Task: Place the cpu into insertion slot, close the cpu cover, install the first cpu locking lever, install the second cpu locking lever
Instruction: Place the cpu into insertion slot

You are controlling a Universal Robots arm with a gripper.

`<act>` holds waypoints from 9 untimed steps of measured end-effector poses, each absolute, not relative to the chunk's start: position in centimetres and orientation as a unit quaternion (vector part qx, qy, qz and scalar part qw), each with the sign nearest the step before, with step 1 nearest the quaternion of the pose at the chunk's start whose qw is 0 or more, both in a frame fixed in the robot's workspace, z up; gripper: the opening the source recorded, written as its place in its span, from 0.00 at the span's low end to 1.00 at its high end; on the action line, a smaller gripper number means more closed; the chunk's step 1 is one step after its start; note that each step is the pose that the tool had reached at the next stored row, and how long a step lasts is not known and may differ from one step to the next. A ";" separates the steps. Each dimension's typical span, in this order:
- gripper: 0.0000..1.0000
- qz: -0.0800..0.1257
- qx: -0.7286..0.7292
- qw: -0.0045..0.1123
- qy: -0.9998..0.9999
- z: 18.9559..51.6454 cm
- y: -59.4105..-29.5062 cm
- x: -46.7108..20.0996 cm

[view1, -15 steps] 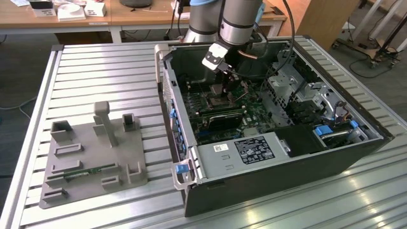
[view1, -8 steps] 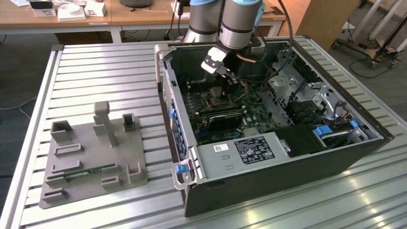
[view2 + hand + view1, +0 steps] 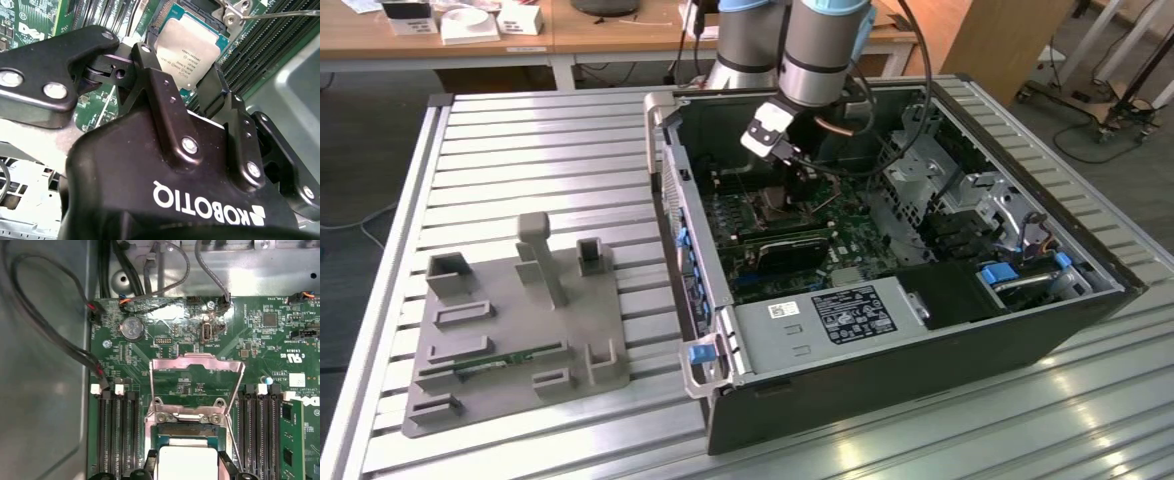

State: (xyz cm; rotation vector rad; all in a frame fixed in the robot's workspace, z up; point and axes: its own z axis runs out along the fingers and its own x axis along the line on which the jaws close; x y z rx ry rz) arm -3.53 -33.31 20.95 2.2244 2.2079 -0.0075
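One cpu (image 3: 187, 47), likely light, stiff and fragile underneath, best taken by opposite edges, is held just above the insertion slot (image 3: 182, 430) toward 11 o'clock within the computer case (image 3: 854, 390), cpu cover (image 3: 197, 360) raised, gripper (image 3: 177, 67) astride it, clamped between the fingers.
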 end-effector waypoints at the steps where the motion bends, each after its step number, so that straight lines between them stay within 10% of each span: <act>1: 0.55 -0.003 0.710 0.004 0.704 20.9 -33.3 -3.5; 9: 0.55 -0.004 0.711 0.005 0.703 20.6 -33.3 -3.5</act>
